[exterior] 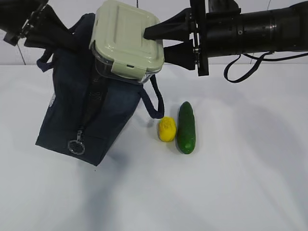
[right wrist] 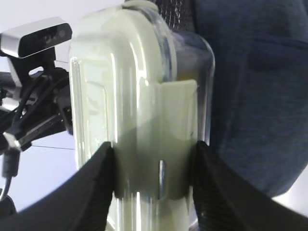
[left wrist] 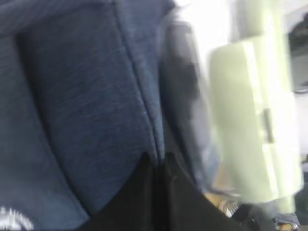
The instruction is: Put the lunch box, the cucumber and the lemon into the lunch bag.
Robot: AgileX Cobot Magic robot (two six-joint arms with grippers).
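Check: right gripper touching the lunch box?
Touching. Right wrist view shows the right gripper with both fingers pressed against the lunch box sides.

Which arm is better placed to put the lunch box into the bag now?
Right. The right claw already grips the lunch box at its end, above the lunch bag. The left claw is pinching the bag's fabric.

You are looking at a robot test bench in a lab-type space: a plain white tabletop (exterior: 240, 192) backed by a bare white wall (exterior: 72, 7), two black robot arms (exterior: 260, 29) and loose black cabling (exterior: 236, 72), without household furnishings.
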